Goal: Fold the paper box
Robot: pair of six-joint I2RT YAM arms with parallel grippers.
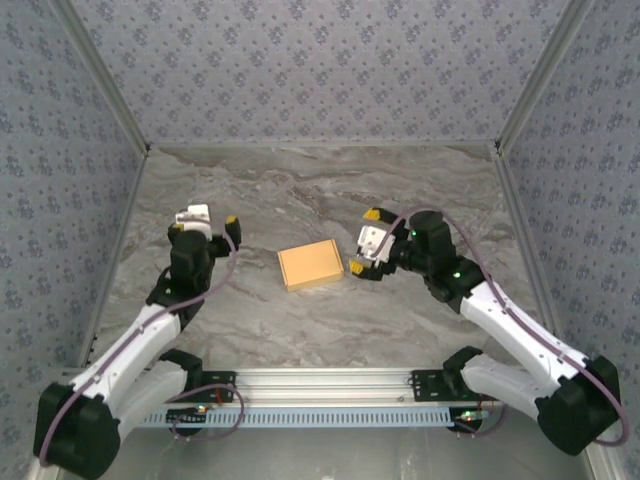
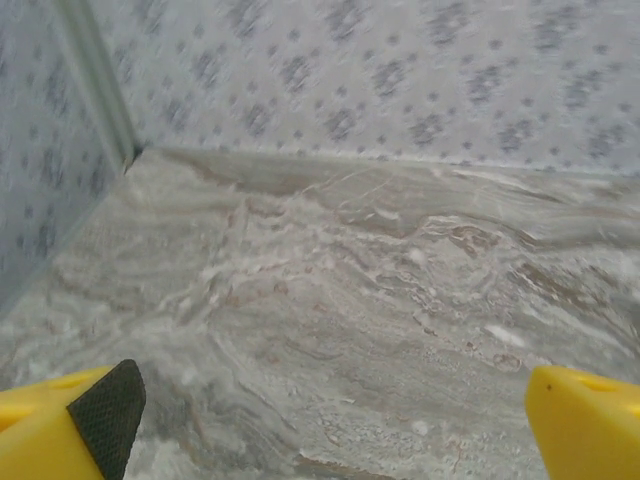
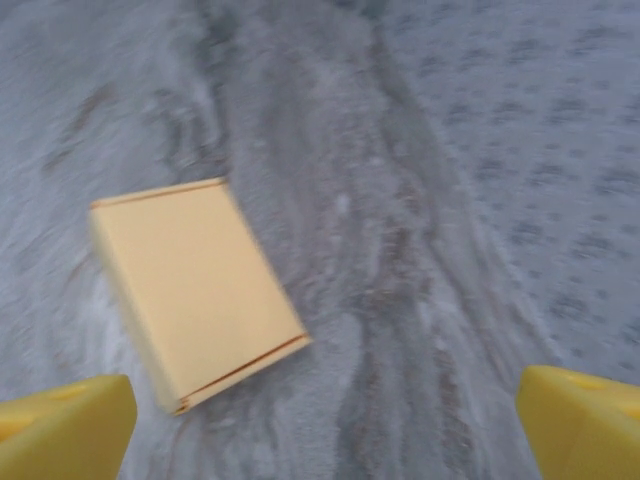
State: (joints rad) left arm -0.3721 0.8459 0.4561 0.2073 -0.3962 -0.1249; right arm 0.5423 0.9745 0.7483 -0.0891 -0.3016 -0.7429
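The paper box (image 1: 310, 265) lies flat and closed on the marble table, a plain yellow-orange slab near the middle. In the right wrist view the paper box (image 3: 195, 285) sits ahead and left of centre, with a creased edge along its near side. My right gripper (image 1: 364, 242) hovers just right of the box, open and holding nothing; its yellow fingers (image 3: 60, 430) frame the bottom corners around the right gripper (image 3: 325, 440). My left gripper (image 1: 205, 224) is raised well left of the box, open and empty. Bare marble lies ahead of the left gripper (image 2: 330, 440).
Patterned walls close the table (image 1: 330, 330) on the left, back and right, meeting it at a corner (image 2: 135, 150). An aluminium rail (image 1: 320, 380) with both arm bases runs along the near edge.
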